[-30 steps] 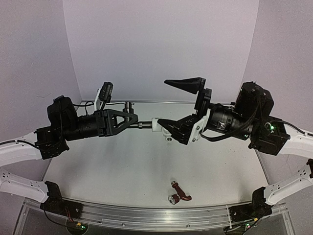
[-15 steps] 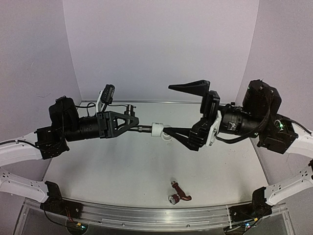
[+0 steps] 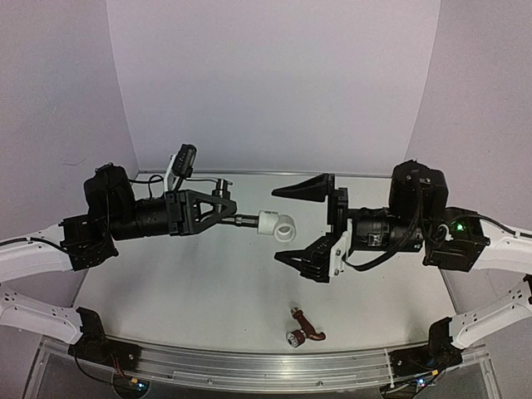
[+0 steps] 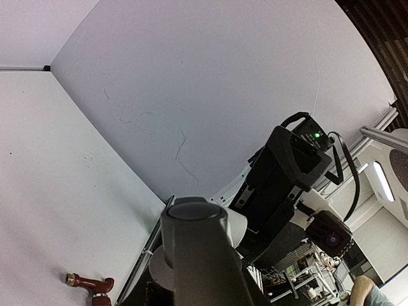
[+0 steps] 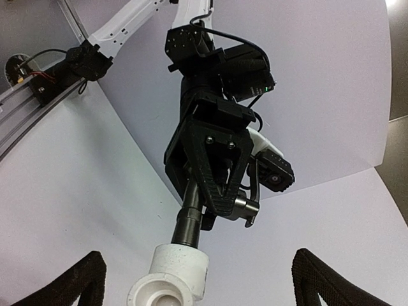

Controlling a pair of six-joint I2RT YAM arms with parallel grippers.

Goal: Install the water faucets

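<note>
My left gripper (image 3: 226, 208) is shut on the dark grey faucet (image 3: 242, 219) and holds it level above the table. A white elbow fitting (image 3: 277, 224) sits on the faucet's free end. My right gripper (image 3: 278, 224) is wide open, with one finger above and one below the elbow, and touches neither. In the right wrist view the faucet (image 5: 191, 213) and elbow (image 5: 173, 277) point at me between my spread fingertips (image 5: 80, 280). The faucet's body (image 4: 197, 255) shows at the bottom centre of the left wrist view. The reddish-brown faucet (image 3: 305, 327) lies on the table near the front edge.
An aluminium rail (image 3: 249, 366) runs along the table's front edge. Pale walls close in the back and both sides. The reddish-brown faucet (image 4: 89, 284) also shows at the bottom left of the left wrist view.
My right gripper has come off the white elbow and dropped lower. The elbow stays on the dark faucet. My left gripper has barely moved.
</note>
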